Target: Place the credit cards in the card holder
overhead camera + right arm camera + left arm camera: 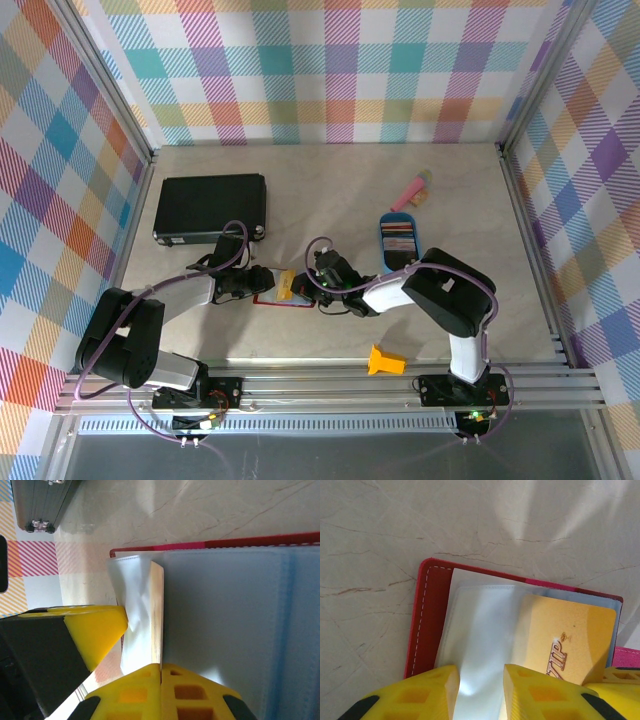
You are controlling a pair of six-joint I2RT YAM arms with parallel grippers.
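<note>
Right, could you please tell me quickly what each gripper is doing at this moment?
Left gripper: jaws part-way apart around the clear pocket of the card holder; grip cannot be told.
Right gripper: shut on the gold card.

Black case, blue tray, pink tube and yellow block lie apart.

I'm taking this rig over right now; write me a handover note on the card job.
Left gripper: jaws astride the clear pocket sleeve of the dark-red folding card holder; grip unclear.
Right gripper: shut on the gold plastic VIP card, its far end at the sleeve.
Done: holder lies open; this card is not yet seated.
Left: seat it, then load the cards in the blue oval tray.
</note>
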